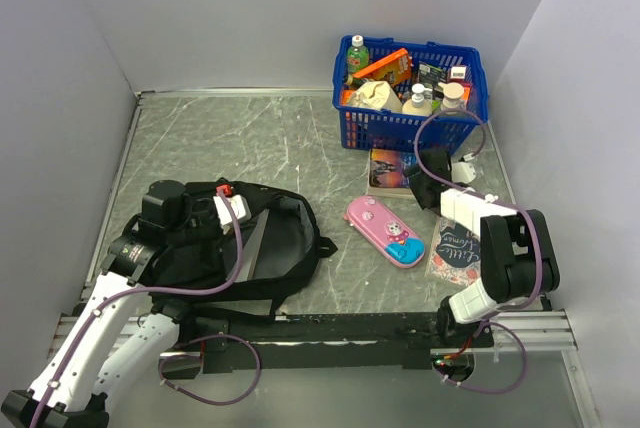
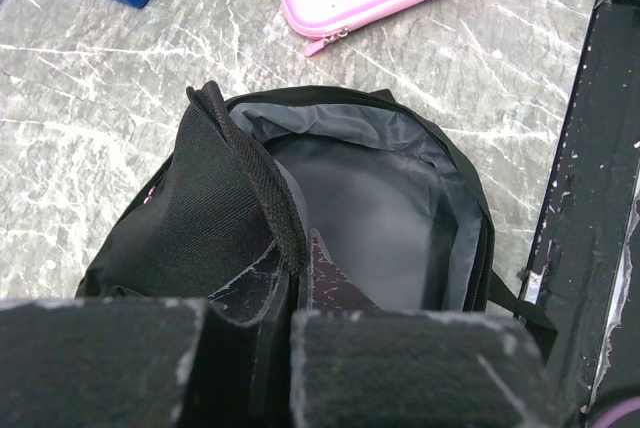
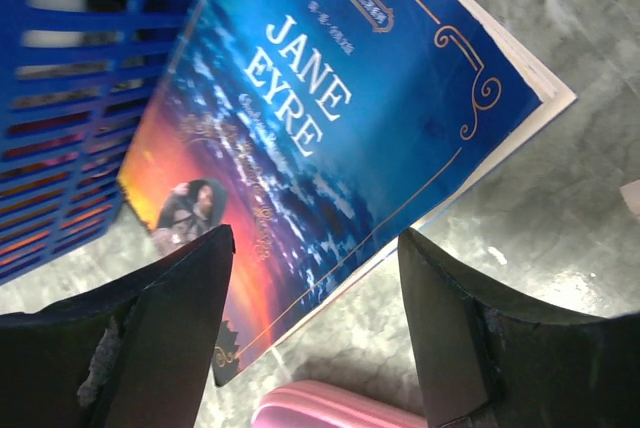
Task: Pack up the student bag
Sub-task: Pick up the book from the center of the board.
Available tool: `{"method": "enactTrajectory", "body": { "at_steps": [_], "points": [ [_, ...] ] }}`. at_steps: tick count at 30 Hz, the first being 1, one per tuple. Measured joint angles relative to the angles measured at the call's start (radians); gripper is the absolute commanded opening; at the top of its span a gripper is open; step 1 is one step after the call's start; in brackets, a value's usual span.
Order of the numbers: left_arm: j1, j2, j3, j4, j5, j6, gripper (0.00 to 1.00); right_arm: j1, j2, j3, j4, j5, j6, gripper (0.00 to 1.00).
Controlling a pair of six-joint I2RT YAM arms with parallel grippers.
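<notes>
While the left gripper [image 2: 292, 316] pinched the student bag [image 2: 385, 203], the right gripper [image 3: 315, 253] hung spread over the book [image 3: 330, 118] at six o'clock from the basket [image 1: 400, 134].

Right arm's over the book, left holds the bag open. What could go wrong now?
The blue paperback Jane Eyre book lies flat beside the blue plastic basket, so the open right gripper may skid off or bump it. The left gripper pinches the rim of the black fabric backpack; a slip could close its mouth.
</notes>
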Motion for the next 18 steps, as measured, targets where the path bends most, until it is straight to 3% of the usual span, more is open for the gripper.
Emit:
{"method": "enactTrajectory", "body": {
  "at_steps": [11,16,18],
  "points": [
    [0.0,0.0,-0.001,0.0,0.0,-0.005,0.01,0.0,0.034,0.0,-0.008,0.006,-0.012,0.65],
    [0.0,0.0,-0.002,0.0,0.001,-0.007,0.01,0.0,0.034,0.0,-0.027,0.019,-0.031,0.4],
    [0.0,0.0,-0.002,0.0,0.001,-0.007,0.01,0.0,0.034,0.0,-0.038,0.026,-0.039,0.38]
  ]
}}
